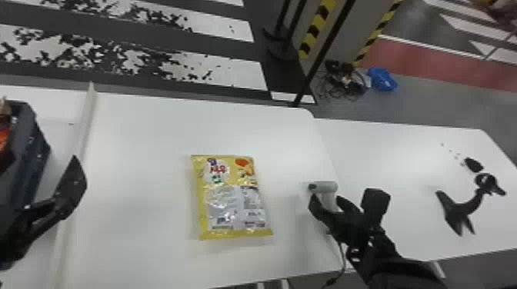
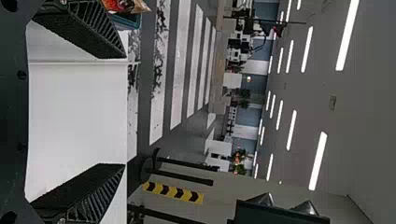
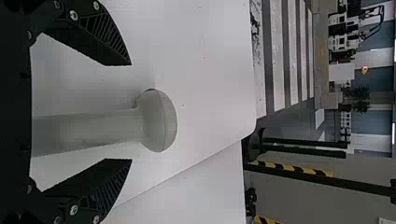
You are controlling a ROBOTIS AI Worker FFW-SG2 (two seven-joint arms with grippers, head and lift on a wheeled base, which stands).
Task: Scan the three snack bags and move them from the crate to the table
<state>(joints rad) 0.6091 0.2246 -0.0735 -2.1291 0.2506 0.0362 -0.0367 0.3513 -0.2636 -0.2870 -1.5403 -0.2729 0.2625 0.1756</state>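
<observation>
Bkgd: floor w/ worn b/w stripes (image 1: 240, 71), dark stands + hazard-tape column beyond the tbls. White table (image 1: 146, 127) takes up most of the near area; raised strip (image 1: 86, 119) runs near-to-far on its L side. Crate (image 1: 34, 144) past the strip, far L, w/ red/orange packaging (image 1: 3, 138) inside. L gripper (image 2: 124, 110) by the crate's R side, fingers spread, nothing btwn them. Yellow snack bag (image 1: 230, 200) flat mid-table, long axis approx. near-to-far, printed back up. R gripper (image 1: 327, 200) is the nearer one; bag lies to its L. R fingers apart either side of the scanner (image 3: 159, 121) handle, gap visible, so no grip. Scanner head's dark end points L, bag side. Next, prob.: R closes on handle, lifts, swings L over the bag's label. Risk: cord (image 1: 341, 253) snagging on tbl edge.
</observation>
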